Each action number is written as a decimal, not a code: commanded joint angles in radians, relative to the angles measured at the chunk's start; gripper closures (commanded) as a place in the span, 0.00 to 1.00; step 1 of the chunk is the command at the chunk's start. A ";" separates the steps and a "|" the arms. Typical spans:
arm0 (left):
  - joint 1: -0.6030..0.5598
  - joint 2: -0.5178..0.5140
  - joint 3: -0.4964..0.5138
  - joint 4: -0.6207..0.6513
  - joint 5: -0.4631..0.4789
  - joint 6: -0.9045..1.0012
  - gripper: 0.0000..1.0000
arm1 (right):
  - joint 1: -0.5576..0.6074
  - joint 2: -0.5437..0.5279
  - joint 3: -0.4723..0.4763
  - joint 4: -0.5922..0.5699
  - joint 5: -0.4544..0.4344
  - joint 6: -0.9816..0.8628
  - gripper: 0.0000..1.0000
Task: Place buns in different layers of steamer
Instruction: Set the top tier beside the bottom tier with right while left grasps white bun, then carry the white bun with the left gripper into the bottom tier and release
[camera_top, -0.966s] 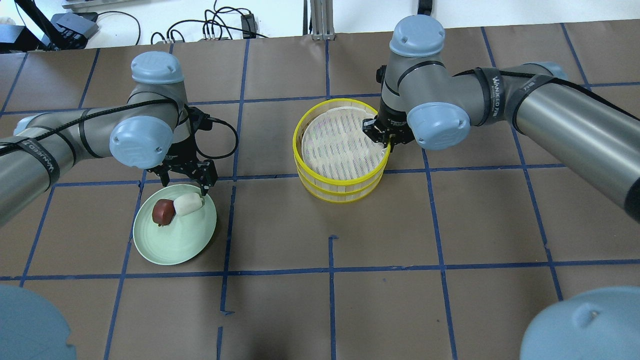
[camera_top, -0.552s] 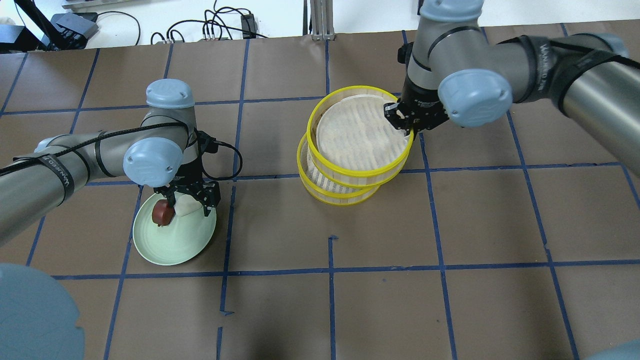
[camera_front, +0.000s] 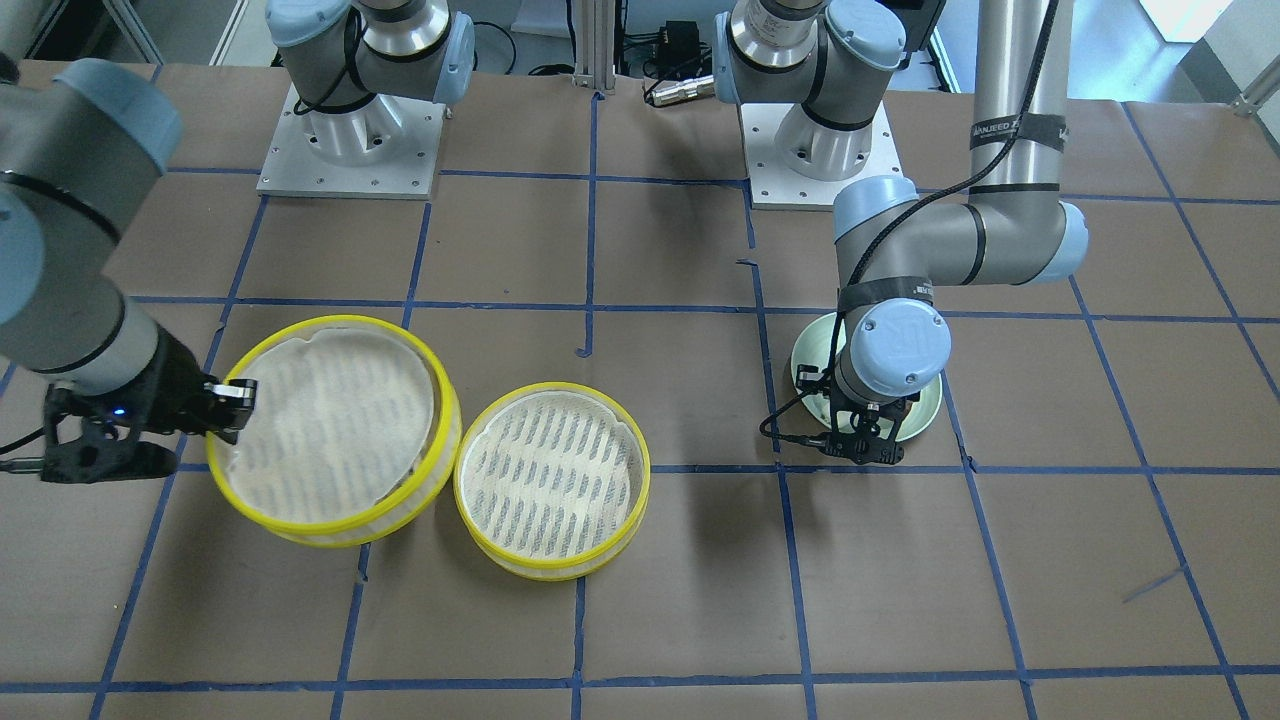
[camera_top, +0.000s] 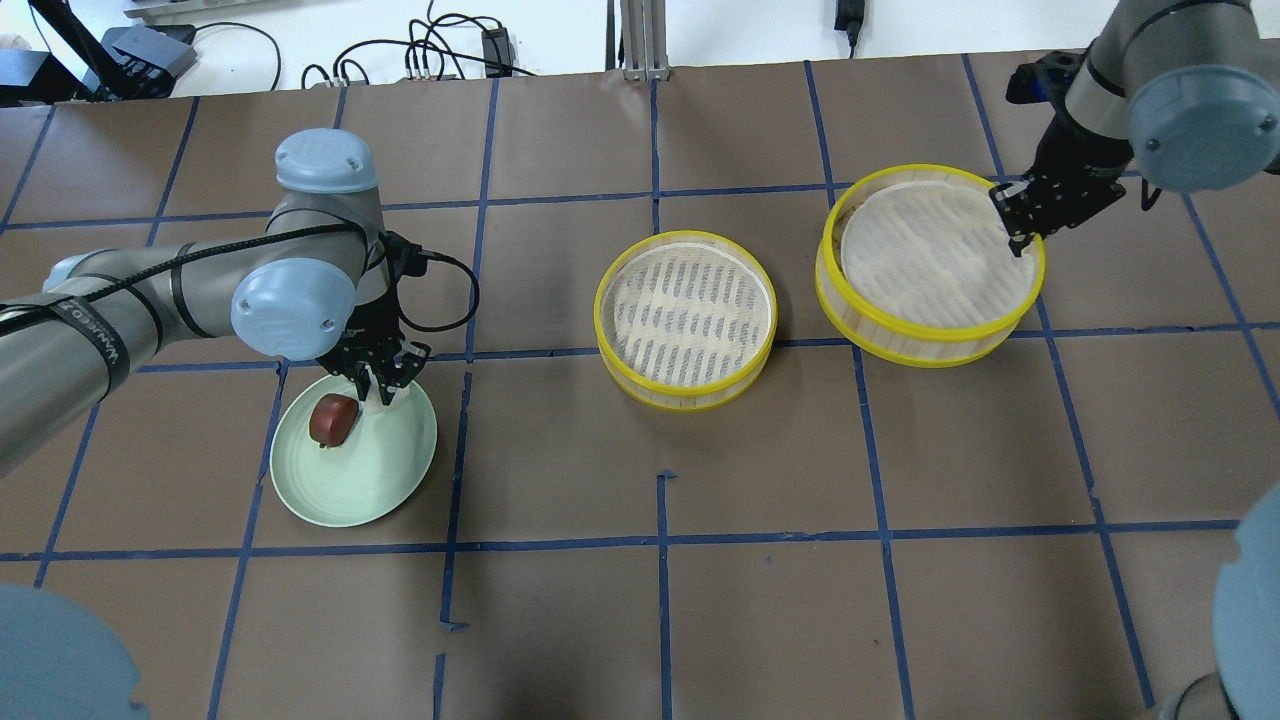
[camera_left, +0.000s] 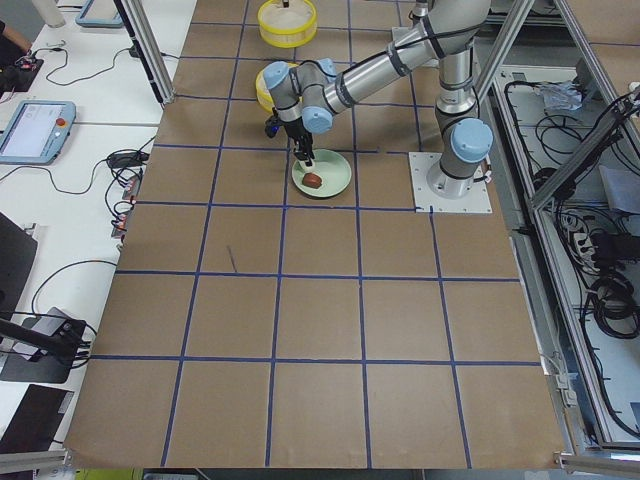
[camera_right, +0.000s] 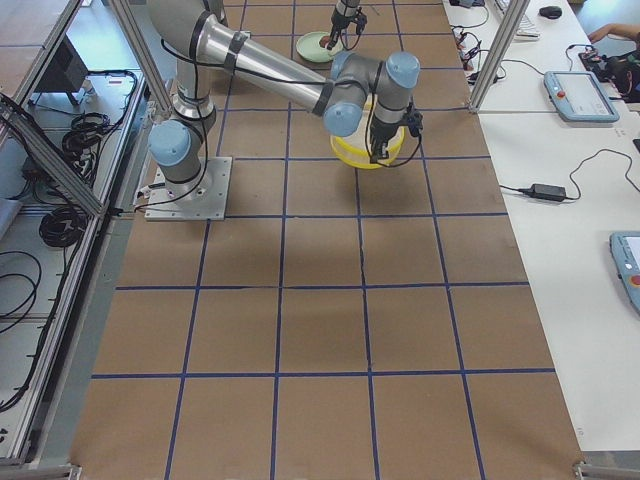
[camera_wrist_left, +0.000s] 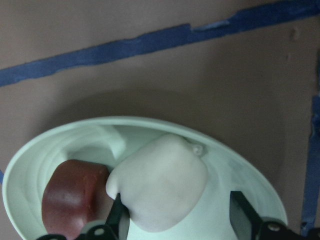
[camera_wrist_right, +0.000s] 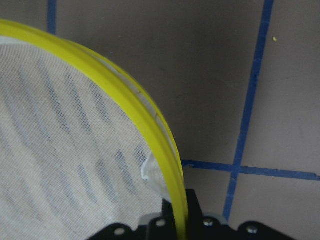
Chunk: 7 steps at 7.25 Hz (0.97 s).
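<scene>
Currently my left gripper (camera_top: 378, 392) is spread around the white bun (camera_wrist_left: 160, 182), which touches the brown bun (camera_top: 333, 419) on the green plate (camera_top: 350, 490). My right gripper (camera_top: 1018, 228) pinches one cloth-lined steamer layer (camera_top: 930, 330) by its rim, beside the second layer (camera_top: 685, 385). The arm strap (camera_front: 1012, 130) reads "WANJEED".

The steamer layer (camera_wrist_right: 126, 93) shows a yellow rim and white cloth (camera_wrist_right: 60, 150) inside. The right gripper (camera_wrist_right: 176, 212) pinches the rim below.

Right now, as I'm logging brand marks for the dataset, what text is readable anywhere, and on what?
"WANJEED" on the black strap around the left arm, overhead view; smaller letters after it are blurred.
"ANJEED", first letter hidden, on the strap on the upright link, front-facing view.
The tablet screen in the left side view: too small to read.
</scene>
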 joint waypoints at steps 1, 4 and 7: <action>-0.033 0.111 0.071 -0.013 -0.034 -0.024 0.98 | -0.044 0.046 0.068 -0.120 -0.015 -0.067 0.92; -0.192 0.123 0.168 0.005 -0.260 -0.201 0.98 | -0.044 0.044 0.071 -0.125 -0.053 -0.055 0.92; -0.310 -0.007 0.194 0.263 -0.365 -0.372 0.98 | -0.044 0.041 0.071 -0.116 -0.047 -0.031 0.91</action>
